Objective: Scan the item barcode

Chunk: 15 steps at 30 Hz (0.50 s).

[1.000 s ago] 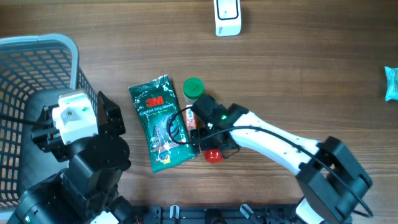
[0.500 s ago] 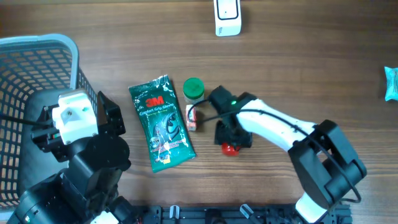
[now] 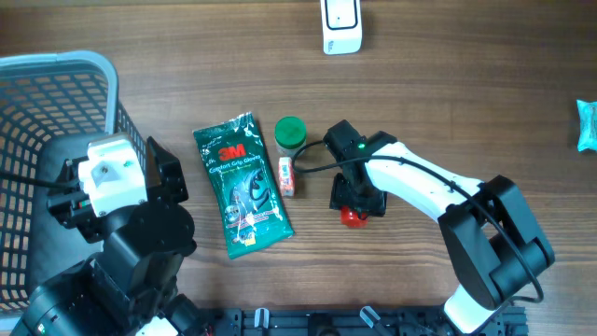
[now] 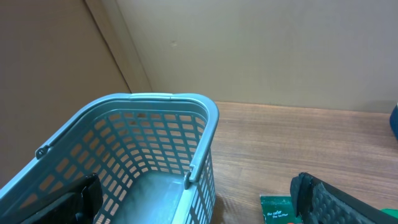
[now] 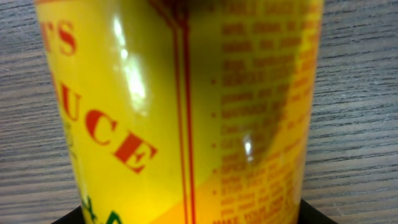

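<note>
The right jaws are pinching the sauce bottle. In the wrist view its yellow label fills the frame, with a dark jaw tip at each lower corner. The bottle's long axis runs up that frame, crosswise to the line between the jaws. From overhead only its red base shows, poking out from under the right arm toward the robot's side of the desk. So the bottle sits mid-desk, just right of the green-lidded jar. Whether it is resting on the wood or hanging just above it cannot be told.

The scanner stands at the far edge of the desk, well apart from the bottle and almost straight ahead of it. The present move, though, is mainly sideways to the right. The label must probably be turned as well, since only the name and small print face the wrist camera and no barcode shows.

The left jaws are spread wide and empty, hanging over the basket well off to the left. The right arm is much the nearer to both bottle and scanner.
</note>
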Tool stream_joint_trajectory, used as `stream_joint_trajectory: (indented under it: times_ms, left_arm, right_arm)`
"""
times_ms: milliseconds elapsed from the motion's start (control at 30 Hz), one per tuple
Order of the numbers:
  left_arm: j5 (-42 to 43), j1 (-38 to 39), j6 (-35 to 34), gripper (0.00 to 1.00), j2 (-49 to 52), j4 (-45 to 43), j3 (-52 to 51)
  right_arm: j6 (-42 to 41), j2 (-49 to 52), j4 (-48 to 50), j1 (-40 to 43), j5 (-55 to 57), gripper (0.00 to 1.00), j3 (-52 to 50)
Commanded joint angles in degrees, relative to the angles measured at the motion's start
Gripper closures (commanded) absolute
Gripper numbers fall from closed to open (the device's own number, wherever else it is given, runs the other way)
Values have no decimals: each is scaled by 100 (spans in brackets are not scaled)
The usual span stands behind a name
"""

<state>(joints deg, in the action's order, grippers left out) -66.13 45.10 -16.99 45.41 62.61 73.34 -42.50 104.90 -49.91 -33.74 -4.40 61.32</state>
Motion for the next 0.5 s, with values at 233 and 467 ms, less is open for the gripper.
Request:
stream_joint_trajectory:
  times_ms: [233,467]
  left_arm:
    - [9,7,28,0,-13,-17,7]
    - [9,7,28,0,-13,-17,7]
  right_arm:
    - [2050,83,-2,1766,-1272,46,-20]
    - [3331,83,149,2295,-2391,36,-15]
